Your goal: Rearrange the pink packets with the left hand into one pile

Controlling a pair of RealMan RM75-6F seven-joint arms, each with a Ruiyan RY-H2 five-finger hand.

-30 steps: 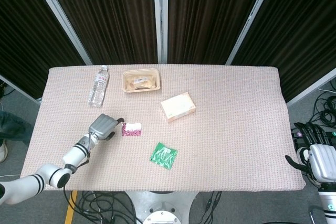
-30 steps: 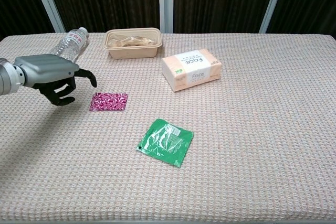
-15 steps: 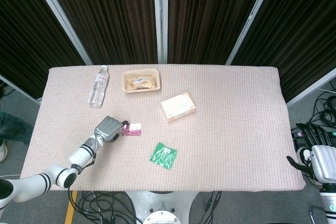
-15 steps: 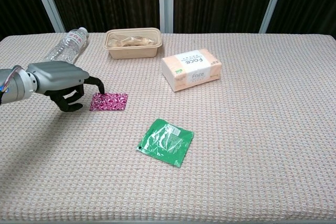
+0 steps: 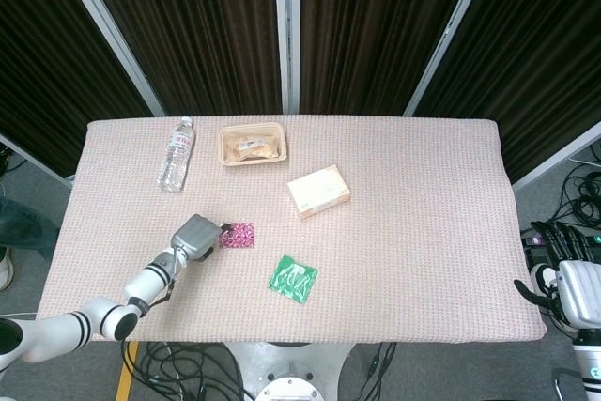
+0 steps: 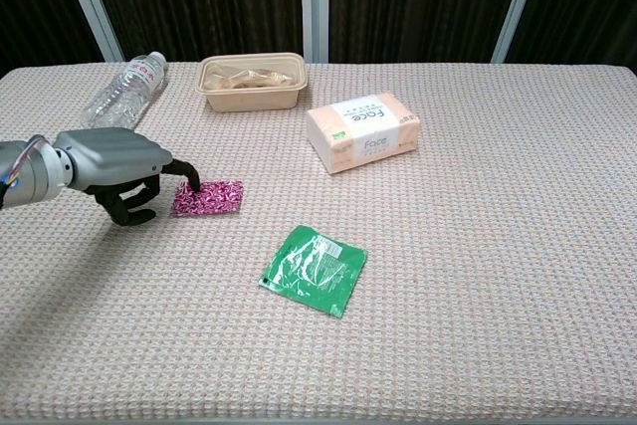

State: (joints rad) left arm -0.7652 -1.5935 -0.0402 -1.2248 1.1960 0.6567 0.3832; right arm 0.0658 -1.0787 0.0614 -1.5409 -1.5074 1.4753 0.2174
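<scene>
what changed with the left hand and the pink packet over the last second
The left hand came down and toward the pink packet, and a fingertip now presses on its far-left corner; before it hovered clear. The packet shifted slightly on the table. The green packet, tissue box, water bottle, food tray and right hand stayed put.

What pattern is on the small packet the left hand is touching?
The small flat foil packet is pink-magenta with a fine white swirl print, clearest in the chest view.
</scene>
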